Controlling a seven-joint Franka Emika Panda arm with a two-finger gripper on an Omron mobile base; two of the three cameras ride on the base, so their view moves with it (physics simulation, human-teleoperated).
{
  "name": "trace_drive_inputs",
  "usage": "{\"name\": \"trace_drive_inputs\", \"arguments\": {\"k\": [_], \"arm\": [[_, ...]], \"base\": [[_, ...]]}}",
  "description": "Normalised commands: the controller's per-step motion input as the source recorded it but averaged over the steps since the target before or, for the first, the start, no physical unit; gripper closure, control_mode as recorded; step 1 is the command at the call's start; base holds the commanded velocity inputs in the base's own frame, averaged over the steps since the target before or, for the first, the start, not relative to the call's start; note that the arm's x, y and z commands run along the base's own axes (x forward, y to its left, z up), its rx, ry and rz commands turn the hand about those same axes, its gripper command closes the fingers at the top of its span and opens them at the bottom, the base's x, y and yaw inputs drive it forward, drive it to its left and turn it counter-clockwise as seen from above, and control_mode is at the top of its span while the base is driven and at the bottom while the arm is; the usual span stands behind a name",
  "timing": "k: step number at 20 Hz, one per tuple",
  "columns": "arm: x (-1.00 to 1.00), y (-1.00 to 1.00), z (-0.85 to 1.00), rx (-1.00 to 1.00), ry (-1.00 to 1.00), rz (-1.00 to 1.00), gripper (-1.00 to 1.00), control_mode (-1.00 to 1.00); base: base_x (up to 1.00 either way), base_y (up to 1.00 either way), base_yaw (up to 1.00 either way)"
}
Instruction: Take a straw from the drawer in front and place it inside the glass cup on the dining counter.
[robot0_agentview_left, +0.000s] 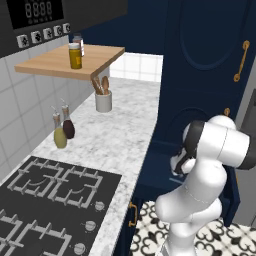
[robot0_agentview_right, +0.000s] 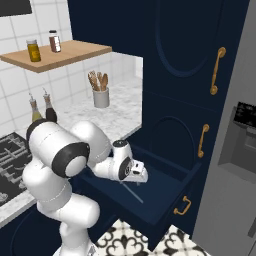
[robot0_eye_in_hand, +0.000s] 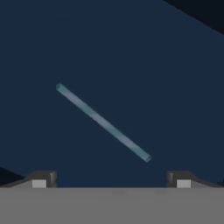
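Reaching for the straw: the white arm's pincer (robot0_eye_in_hand: 111, 179) hangs wide open and empty above the thin pale-blue straw (robot0_eye_in_hand: 103, 123), which lies flat and diagonal on the floor of the open navy drawer (robot0_agentview_right: 172, 197). Next, it must descend, straddle and close.

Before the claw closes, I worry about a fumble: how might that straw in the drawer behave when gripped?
The straw looks thin and round, so it may roll on the flat drawer floor. Probably light; its smooth look suggests slipping in the open claw.
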Motion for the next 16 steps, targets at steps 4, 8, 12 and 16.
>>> {"name": "trace_drive_inputs", "arguments": {"k": [4,8,12,16], "arm": [[0.28,0.24,-0.31,0.0,0.0,0.18,-1.0,-1.0],[0.15,0.1,-0.29,0.0,0.0,0.13,-1.0,-1.0],[0.24,0.0,-0.35,0.0,0.0,0.1,-1.0,-1.0],[0.36,0.0,-0.34,0.0,0.0,0.07,-1.0,-1.0]], "base": [[0.0,0.0,0.0],[0.0,0.0,0.0],[0.0,0.0,0.0],[0.0,0.0,0.0]]}}
